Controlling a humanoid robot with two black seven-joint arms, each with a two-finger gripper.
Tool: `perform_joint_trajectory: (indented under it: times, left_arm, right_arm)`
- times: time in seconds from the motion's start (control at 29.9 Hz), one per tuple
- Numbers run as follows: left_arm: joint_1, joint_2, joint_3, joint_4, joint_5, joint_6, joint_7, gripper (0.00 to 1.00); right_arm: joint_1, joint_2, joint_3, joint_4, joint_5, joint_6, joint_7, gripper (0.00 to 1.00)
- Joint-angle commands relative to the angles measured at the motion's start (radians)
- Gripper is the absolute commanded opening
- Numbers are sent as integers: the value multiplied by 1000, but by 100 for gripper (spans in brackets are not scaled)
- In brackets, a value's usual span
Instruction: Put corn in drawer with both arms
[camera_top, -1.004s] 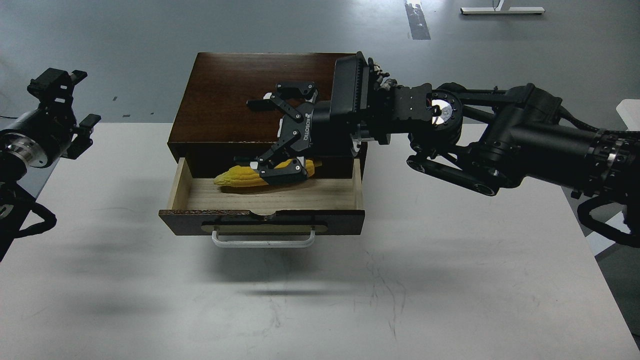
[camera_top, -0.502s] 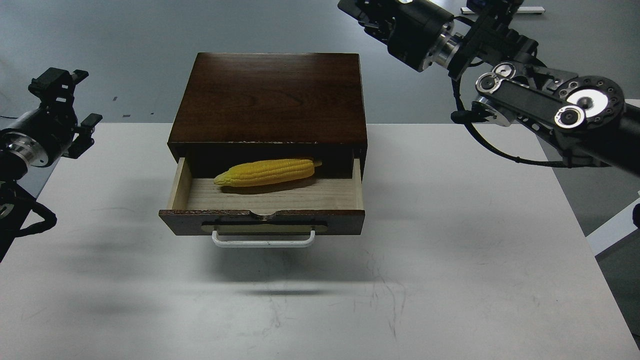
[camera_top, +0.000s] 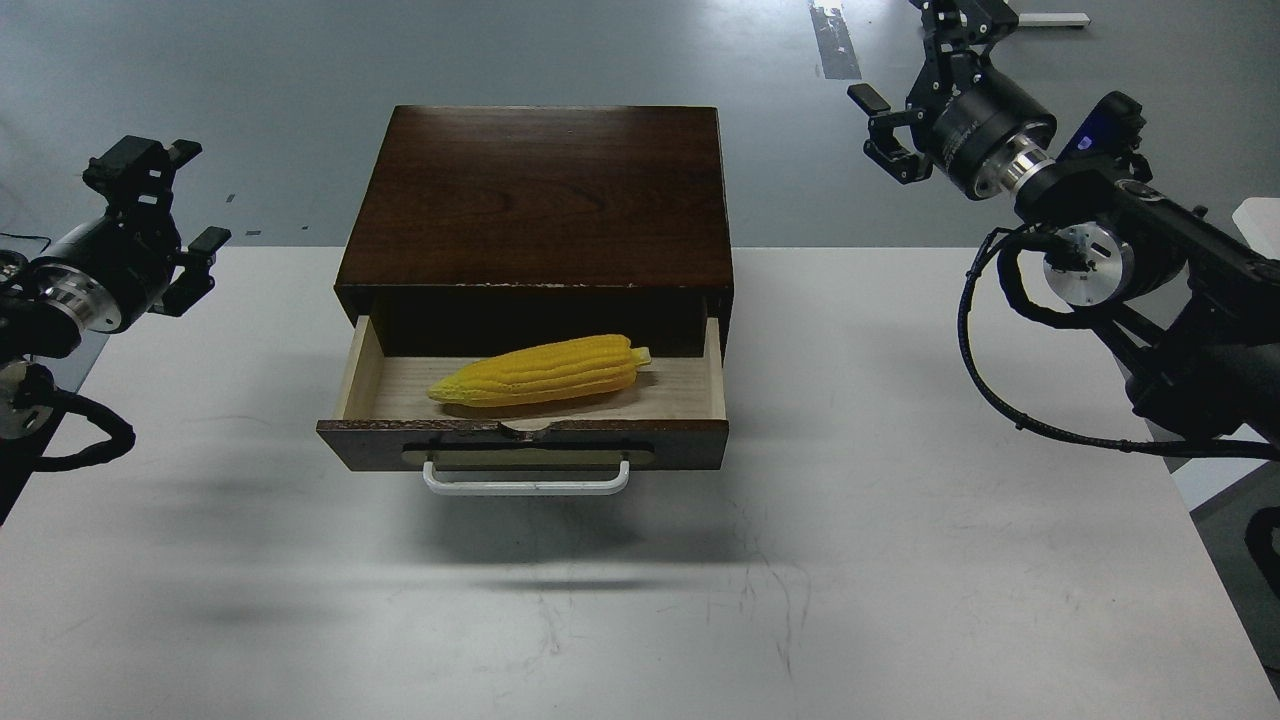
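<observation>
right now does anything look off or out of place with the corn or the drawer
Nothing is damaged or spilled. The corn lies at a slant inside the drawer, which stands pulled open. Its wood front has a small chip at the top edge. Both grippers, left and right, hang apart, holding nothing.

Bright yellow ribbed corn (camera_top: 541, 371); dark brown drawer (camera_top: 527, 443), seemingly pale wood inside.

**Scuffed worktop, grey floor**

A pale worktop (camera_top: 900, 560) fills the foreground, marked with fine dark scratches near its front middle. Beyond its far edge lies a grey floor (camera_top: 300, 60), crossed by a dark tape strip (camera_top: 835, 40). A white bar (camera_top: 1060, 18) rests at top right.
</observation>
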Motion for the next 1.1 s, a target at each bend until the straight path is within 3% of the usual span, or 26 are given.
perform_joint_trajectory:
  times: [0.0,0.54,0.7,1.07]
  left_arm:
    - [0,-7,0,0,-3,0,0,98]
    - [2,-21,-33,0,-6,0,2,98]
    - [3,-21,-34,0,-6,-18,5,98]
    - [5,-30,-34,0,-6,-41,26,98]
  right_arm:
    - [-60,-10,54,-2,22,20,-48,100]
    - [-137,2,48,-71,21,53,-27,100]
    - [-143,2,45,-77,14,132,-25,100]
    - [-164,47,42,-123,13,158,-25,100]
